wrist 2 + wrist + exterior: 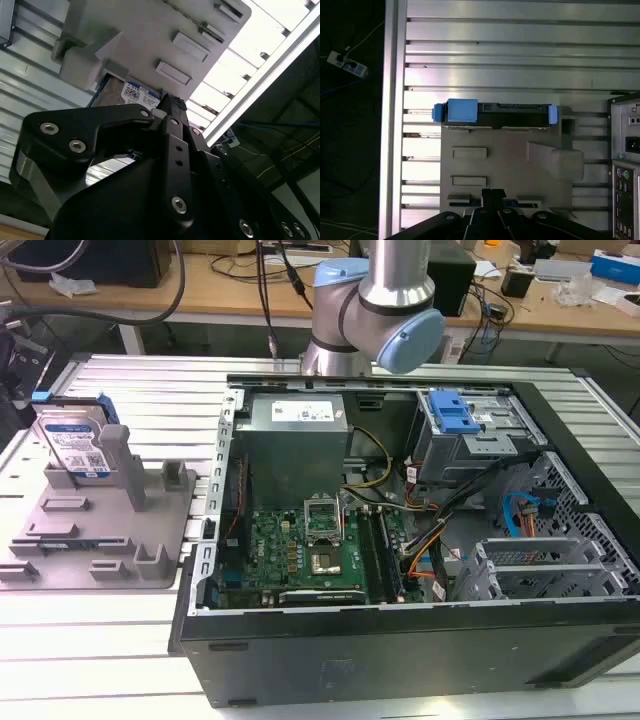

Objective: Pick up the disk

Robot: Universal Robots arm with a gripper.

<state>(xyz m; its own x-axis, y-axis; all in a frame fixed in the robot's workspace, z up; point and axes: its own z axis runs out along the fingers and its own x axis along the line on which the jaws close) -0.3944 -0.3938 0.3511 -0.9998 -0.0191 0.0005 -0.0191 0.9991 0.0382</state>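
Exterior view: the flat rectangular silver metal disk (75, 445), with white-and-blue label and blue side rails, is seen standing on edge at the far end of the grey plastic holder (110, 550). The holder is located at the exterior view's left of the open black computer case (400, 660). In the first wrist view the black gripper (493, 194) is positioned over the holder (510, 160), well apart from the disk (495, 114). The disk lies ahead of the gripper at the holder's opposite edge. Its long axis is laid crosswise to the line from gripper to disk. The gripper is seen clenched, with nothing grasped. The disk is judged not yet contacted.
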